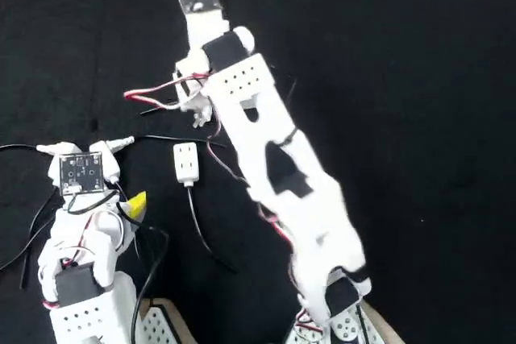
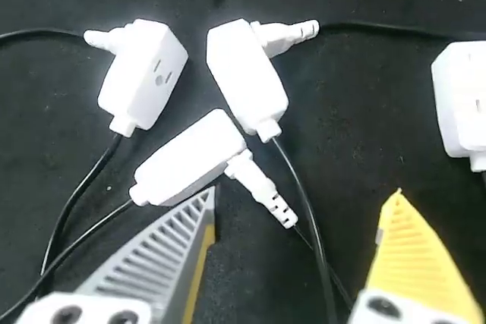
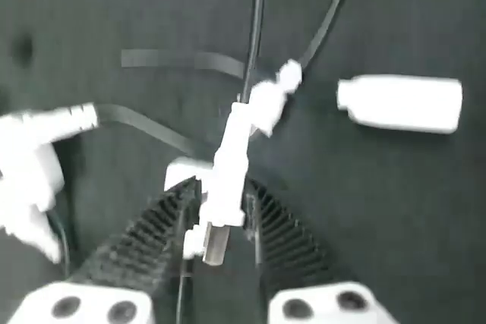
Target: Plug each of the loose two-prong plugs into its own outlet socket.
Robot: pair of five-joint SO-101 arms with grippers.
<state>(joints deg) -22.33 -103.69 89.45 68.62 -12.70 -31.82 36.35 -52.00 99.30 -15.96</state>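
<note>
My right gripper (image 3: 220,206) is shut on a white two-prong plug (image 3: 231,149), its metal prongs pointing back toward the wrist and its black cable trailing away; from above, this gripper (image 1: 193,106) hangs over the black table's middle. A lone white outlet block (image 1: 186,161) lies just in front of it, also seen as a white outlet block (image 3: 402,102). My left gripper (image 2: 302,202) stands open above a cluster of three white blocks: a socket face (image 2: 144,73), a second block (image 2: 247,73), and a third (image 2: 190,158) with a plug (image 2: 262,187) pushed into it.
Black cables (image 1: 201,231) snake across the black cloth (image 1: 403,118) near both arms. The right arm's long white body (image 1: 282,175) crosses the table's middle. Red and white wires (image 1: 153,90) hang by its wrist. Room lies open on the far right.
</note>
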